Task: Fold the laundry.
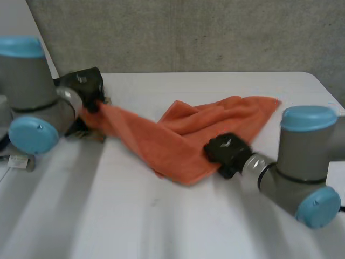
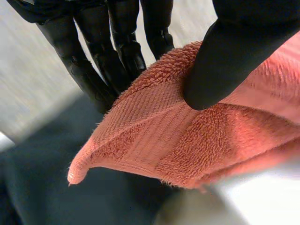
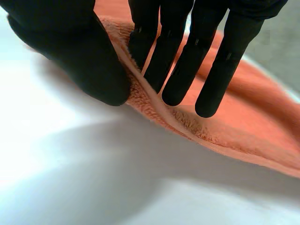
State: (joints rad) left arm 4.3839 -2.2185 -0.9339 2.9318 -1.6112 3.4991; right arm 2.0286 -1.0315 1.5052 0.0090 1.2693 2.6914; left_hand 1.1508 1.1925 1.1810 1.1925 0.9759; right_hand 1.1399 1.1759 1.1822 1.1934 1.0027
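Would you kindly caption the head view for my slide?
The left hand and right hand each pinch an orange towel over the table.

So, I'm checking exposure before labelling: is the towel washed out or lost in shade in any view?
No. Head view: the orange towel is evenly lit on the white table. Left wrist view: the corner pinched by the left hand is well lit. Right wrist view: the table glares white beside the right hand; shade lies under the towel's edge.
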